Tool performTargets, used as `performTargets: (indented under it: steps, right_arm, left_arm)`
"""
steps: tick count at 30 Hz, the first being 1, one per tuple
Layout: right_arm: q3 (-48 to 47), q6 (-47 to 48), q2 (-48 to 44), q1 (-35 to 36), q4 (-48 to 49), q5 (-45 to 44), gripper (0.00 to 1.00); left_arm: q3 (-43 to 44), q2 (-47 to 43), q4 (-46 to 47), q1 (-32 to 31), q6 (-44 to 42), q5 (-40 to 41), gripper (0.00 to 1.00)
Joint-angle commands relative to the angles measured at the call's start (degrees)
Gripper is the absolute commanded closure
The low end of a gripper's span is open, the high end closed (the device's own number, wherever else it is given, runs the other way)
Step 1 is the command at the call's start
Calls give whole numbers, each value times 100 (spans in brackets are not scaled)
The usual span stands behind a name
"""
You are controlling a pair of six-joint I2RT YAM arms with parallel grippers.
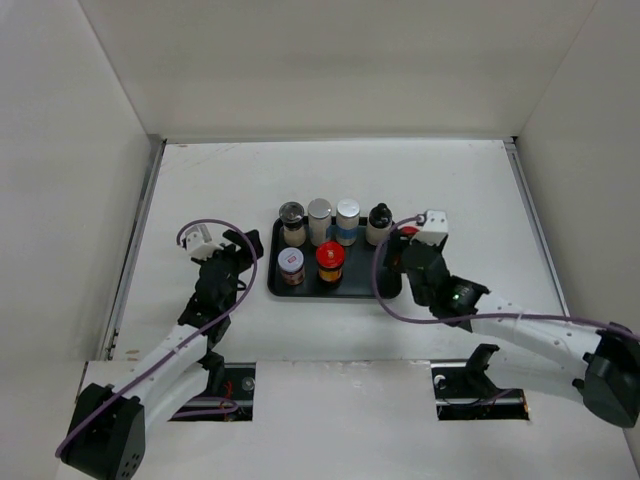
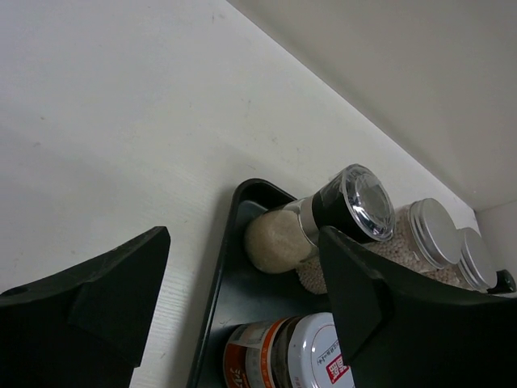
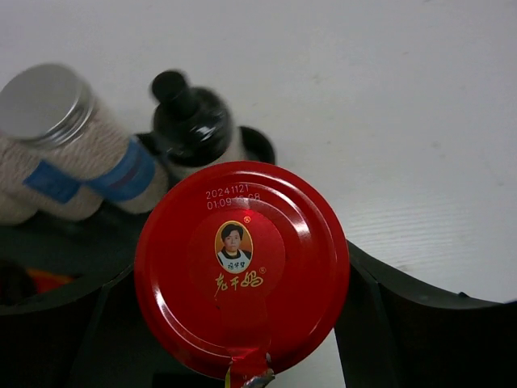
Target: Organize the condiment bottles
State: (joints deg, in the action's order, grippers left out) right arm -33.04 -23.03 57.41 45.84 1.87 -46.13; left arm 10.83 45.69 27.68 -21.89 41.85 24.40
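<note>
Clamping a red-capped jar (image 3: pixel 242 267), the right gripper (image 1: pixel 410 243) risks toppling the neighbouring black-capped bottle (image 3: pixel 190 121) on lowering; left gripper (image 2: pixel 242 271) idle, jaws apart.

Table (image 1: pixel 200 190) is flat, matte white, faint wood-grain texture in the left wrist view. It is boxed in by plain white walls on the left, the right and the far side. A thin grey strip (image 1: pixel 135 250) runs along its left edge and another along the right edge. The only item I can confirm lying directly on it is a black rectangular tray (image 1: pixel 310 294) with a raised rim and rounded corners. The tray sits flat, roughly mid-table, long side parallel to the near edge, well apart from all walls.
</note>
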Motion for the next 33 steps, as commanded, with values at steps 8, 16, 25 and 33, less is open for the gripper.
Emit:
performTargets:
  steps: [8,16,25,33]
  right_arm:
    - [-370,210,1368,860,1983,-81,44]
    - [-274,185,2081,913,2406,113,36]
    - [-151,237,1415,852,2300,104,0]
    - [113,-297,44,-737,2309,-10,0]
  left_arm:
    - [147,124,27,75,-89,398,0]
    - [402,265,-430,137,-142,486,0]
    - [981,423,-1150,-4,-141,442,0]
    - [2080,871,-2424,-109,-194,434,0]
